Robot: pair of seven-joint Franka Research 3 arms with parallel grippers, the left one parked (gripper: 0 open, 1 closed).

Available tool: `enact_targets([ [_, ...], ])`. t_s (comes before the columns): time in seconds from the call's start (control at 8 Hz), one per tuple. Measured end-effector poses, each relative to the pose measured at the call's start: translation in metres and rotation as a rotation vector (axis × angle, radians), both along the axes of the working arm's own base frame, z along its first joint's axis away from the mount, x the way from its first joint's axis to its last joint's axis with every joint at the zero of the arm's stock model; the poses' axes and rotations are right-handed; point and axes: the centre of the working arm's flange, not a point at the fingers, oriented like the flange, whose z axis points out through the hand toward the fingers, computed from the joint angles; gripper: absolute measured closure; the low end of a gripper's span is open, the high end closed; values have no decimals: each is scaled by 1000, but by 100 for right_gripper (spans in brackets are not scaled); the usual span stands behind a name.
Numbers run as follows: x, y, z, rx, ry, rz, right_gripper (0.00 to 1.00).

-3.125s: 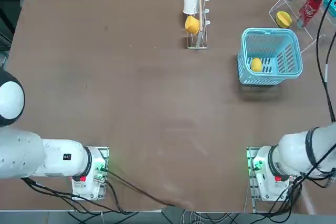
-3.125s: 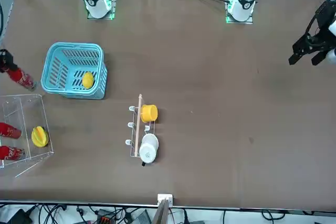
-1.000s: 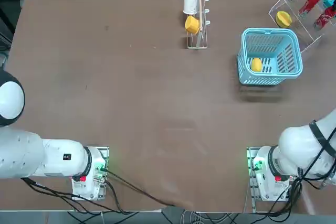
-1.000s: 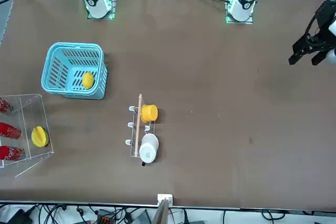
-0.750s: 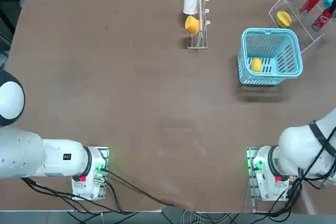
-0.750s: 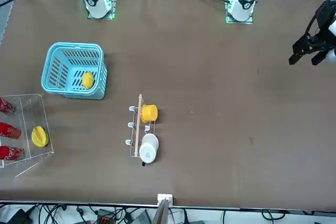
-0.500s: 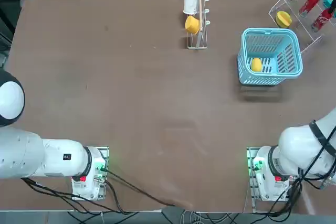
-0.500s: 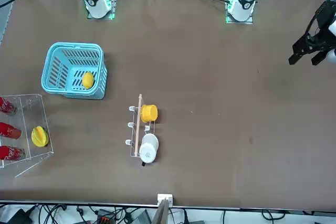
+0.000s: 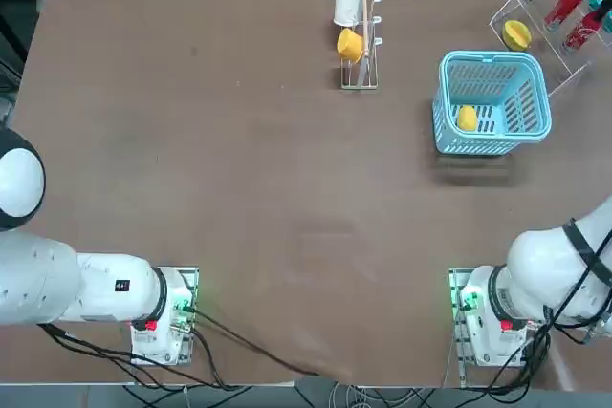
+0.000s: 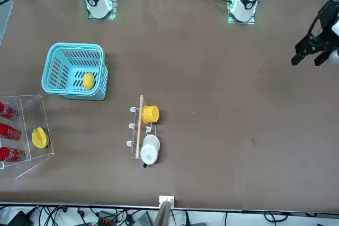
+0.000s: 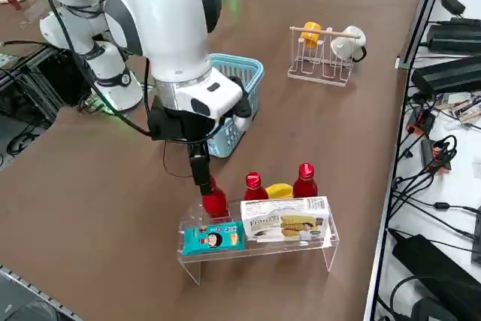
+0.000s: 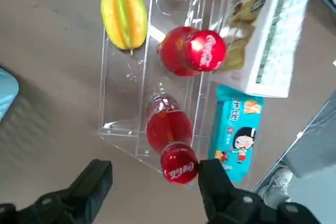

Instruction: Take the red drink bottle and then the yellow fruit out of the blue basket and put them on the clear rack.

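Observation:
The red drink bottle stands upright at the end of the clear rack, beside two other red bottles. My right gripper hovers over it, open, with the cap between the spread fingers and close to one of them. From the right side the gripper hangs right above that bottle. The yellow fruit lies in the blue basket, also seen from the front as the fruit in the basket.
The rack also carries a yellow star fruit, a teal snack box and a white one. A wire cup stand with a yellow cup and a white cup stands left of the basket.
The red bottle went from beside the basket to the rack's end. Over the last second it has barely shifted there.

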Motion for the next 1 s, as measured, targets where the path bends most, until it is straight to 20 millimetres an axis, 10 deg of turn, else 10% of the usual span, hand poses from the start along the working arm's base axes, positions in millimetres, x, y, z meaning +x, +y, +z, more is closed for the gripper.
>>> enact_targets([
  [0.5,3,29,75,66,-26,-109,0],
  [1.0,-6,156,126,131,53,-249,0],
])
